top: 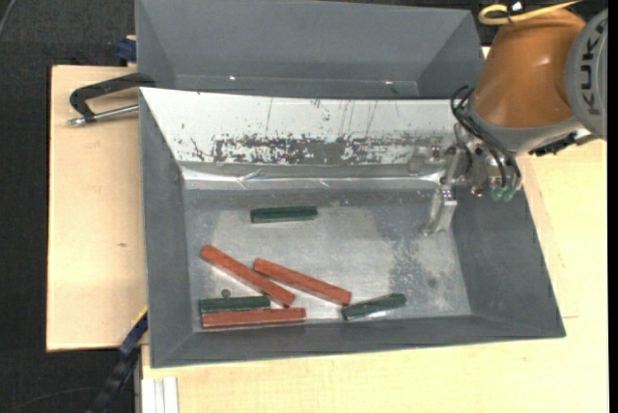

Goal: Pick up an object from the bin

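Grey bin (502, 305) floor under the gripper (441, 213) is lying bare. Nothing is being lifted, so the whole pick is still waiting to be done. The gripper is hanging by the right wall; open or closed, can't tell. Nearest candidate, a green bar (374, 307), is sitting well apart from the jaws, frontward and view-left. Red bars (302, 281) are lying further left.

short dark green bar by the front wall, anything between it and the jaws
Nothing visible does. Only bare grey bin floor lies between the jaws, up by the right wall, and the short dark green bar. The nearest long red bar ends just left of it, off that line.
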`<control>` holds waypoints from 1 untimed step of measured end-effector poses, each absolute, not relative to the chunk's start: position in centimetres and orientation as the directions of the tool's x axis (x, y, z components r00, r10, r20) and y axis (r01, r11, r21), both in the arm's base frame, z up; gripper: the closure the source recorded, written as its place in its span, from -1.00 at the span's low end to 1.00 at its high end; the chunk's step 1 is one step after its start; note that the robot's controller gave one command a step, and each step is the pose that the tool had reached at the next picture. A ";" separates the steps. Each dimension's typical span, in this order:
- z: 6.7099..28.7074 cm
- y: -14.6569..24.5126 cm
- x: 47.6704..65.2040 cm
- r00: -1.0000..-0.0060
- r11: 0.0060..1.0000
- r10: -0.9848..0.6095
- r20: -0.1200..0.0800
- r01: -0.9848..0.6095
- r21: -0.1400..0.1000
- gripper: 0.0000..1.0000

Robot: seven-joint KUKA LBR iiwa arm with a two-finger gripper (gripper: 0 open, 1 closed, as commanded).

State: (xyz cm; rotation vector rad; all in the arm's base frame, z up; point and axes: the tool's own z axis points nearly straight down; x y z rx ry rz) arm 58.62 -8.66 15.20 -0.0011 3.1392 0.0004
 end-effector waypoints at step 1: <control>12.2 5.8 56.3 -0.997 0.997 0.077 0.002 0.077 0.006 -1.00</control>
